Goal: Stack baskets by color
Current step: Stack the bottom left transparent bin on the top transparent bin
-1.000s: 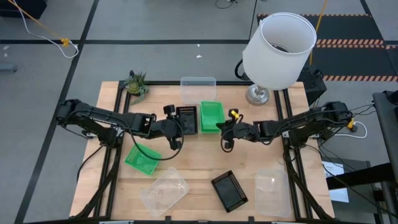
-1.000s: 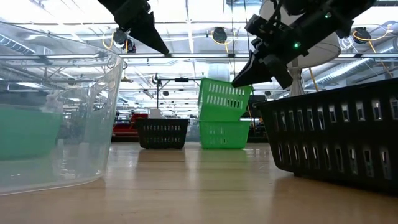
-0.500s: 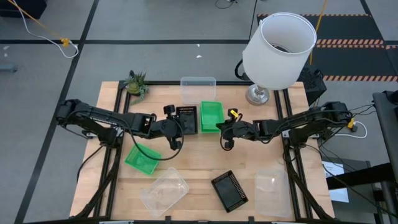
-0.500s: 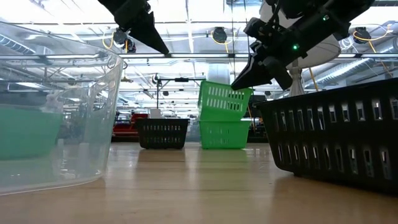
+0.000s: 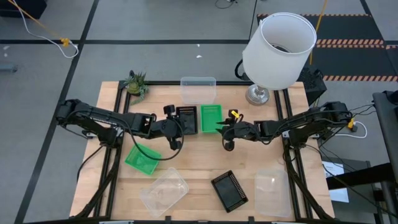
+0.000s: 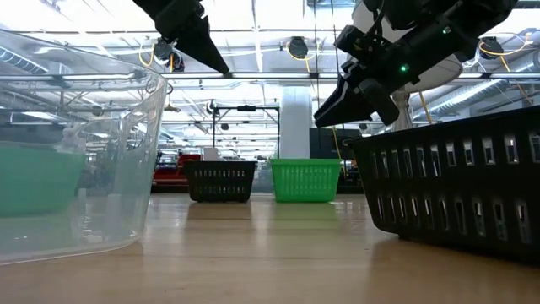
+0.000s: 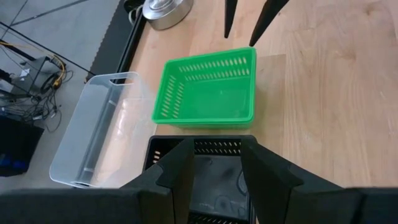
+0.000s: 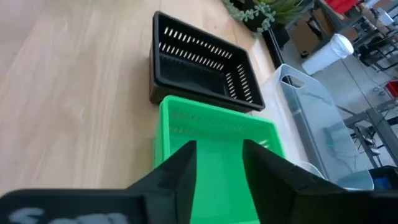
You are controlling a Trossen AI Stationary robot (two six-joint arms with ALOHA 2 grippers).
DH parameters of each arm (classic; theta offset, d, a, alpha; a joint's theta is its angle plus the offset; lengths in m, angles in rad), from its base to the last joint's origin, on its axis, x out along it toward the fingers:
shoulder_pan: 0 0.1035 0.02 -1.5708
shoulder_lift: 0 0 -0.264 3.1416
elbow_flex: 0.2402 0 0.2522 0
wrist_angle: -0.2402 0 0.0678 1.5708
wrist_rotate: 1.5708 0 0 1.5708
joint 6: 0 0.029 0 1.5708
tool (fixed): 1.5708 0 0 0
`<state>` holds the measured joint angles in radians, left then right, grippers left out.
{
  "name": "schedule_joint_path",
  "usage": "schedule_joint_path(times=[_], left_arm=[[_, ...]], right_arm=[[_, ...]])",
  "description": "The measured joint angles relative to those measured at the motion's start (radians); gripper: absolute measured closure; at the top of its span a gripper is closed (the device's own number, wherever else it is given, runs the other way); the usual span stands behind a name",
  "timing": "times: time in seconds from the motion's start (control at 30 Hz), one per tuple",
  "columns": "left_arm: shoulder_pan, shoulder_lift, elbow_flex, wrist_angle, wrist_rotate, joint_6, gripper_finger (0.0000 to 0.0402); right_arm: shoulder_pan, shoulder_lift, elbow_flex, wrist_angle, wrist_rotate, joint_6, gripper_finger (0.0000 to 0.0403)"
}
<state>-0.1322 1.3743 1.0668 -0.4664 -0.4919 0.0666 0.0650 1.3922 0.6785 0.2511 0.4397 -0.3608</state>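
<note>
Right gripper [image 5: 224, 126] parted over green basket [image 5: 211, 117]; low view shows clearance.

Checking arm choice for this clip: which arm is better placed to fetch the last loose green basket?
Left. The loose green basket lies just in front of the left pincer; the right pincer hangs open by the green stack, farther off.

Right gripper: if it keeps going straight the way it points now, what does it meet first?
Likely the green basket: the right gripper sits just above it, fingers open and aimed at it. The black basket lies beyond. Depth is unclear, so it might skim over the rim.
</note>
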Motion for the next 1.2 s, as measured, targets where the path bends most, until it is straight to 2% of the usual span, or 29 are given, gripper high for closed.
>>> schedule_joint_path(times=[0.2, 0.47, 0.67, 0.73, 0.9, 1.0, 1.2], left_arm=[[0.000, 0.000, 0.000, -0.001, 0.000, 0.000, 0.0270], [-0.001, 0.000, 0.000, -0.001, 0.025, -0.023, 0.0270], [-0.030, 0.000, 0.000, -0.001, 0.048, -0.051, 0.0270], [-0.056, 0.000, 0.000, -0.002, 0.061, -0.052, 0.0270], [-0.153, 0.000, 0.000, -0.016, 0.167, -0.056, 0.0270], [-0.227, 0.000, 0.000, -0.041, 0.231, -0.066, 0.0270], [-0.352, 0.004, 0.000, -0.054, 0.266, -0.092, 0.0270]], right_arm=[[0.002, 0.000, 0.000, 0.023, 0.000, 0.001, 0.0249], [0.035, -0.014, 0.000, 0.017, 0.000, 0.009, 0.0248], [0.087, -0.079, 0.000, -0.001, -0.001, 0.036, 0.0248], [0.111, -0.112, 0.000, -0.027, -0.019, 0.066, 0.0248], [0.162, -0.204, 0.000, -0.108, -0.162, 0.171, 0.0248], [0.184, -0.255, 0.000, -0.142, -0.208, 0.208, 0.0248], [0.192, -0.316, 0.000, -0.168, -0.209, 0.218, 0.0248]])
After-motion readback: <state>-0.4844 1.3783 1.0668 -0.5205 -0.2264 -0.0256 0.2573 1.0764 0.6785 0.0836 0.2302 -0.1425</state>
